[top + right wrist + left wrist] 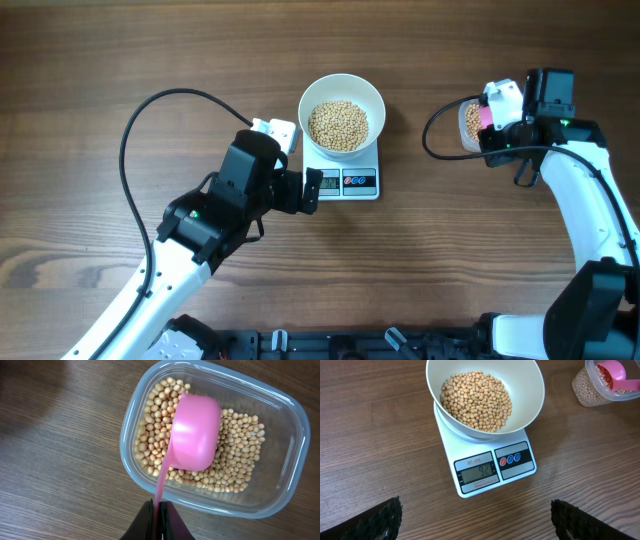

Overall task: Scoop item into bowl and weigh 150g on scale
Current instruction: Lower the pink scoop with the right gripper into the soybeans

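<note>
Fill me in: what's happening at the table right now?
The right gripper is shut on the handle of a pink scoop, whose cup is down among the soybeans in the clear plastic tub. The white bowl sits on the kitchen scale, already holding a heap of beans. The left gripper hovers open and empty just left of the scale's display.
</note>
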